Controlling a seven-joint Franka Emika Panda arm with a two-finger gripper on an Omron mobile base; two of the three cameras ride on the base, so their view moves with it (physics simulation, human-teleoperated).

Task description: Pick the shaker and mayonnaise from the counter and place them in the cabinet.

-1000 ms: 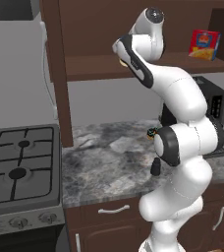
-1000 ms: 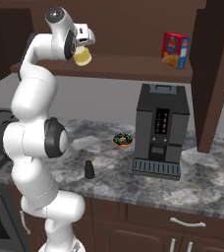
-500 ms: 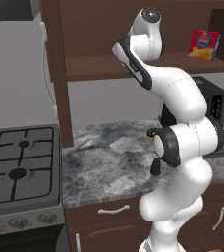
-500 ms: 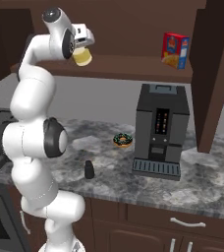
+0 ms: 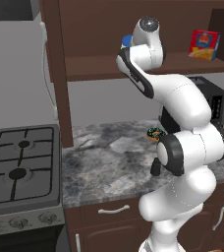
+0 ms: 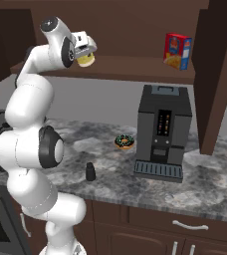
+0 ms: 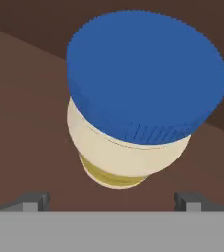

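Note:
The mayonnaise (image 7: 138, 98), a cream jar with a blue lid, is tilted on the cabinet shelf (image 7: 25, 128). My gripper (image 7: 111, 199) hangs just in front of the mayonnaise, open, with its fingertips (image 7: 35, 199) wide apart and off the jar. From the right, the gripper (image 6: 85, 50) sits by the mayonnaise (image 6: 87, 60) at the left end of the cabinet (image 6: 135, 69) shelf. The black shaker (image 6: 90, 172) stands on the counter (image 6: 205, 179) near its front edge. In the left base view the shaker (image 5: 155, 167) peeks out beside my arm.
A black coffee machine (image 6: 163, 132) stands on the counter, with a chocolate donut (image 6: 124, 142) to its left. A red-and-yellow box (image 6: 177, 51) rests on the shelf to the right. The gas stove (image 5: 18, 167) lies left of the counter. A thick cabinet side panel (image 6: 217, 74) hangs at the right.
The arm has shifted only slightly at the shelf. The mayonnaise stays where it was, in front of the hand.

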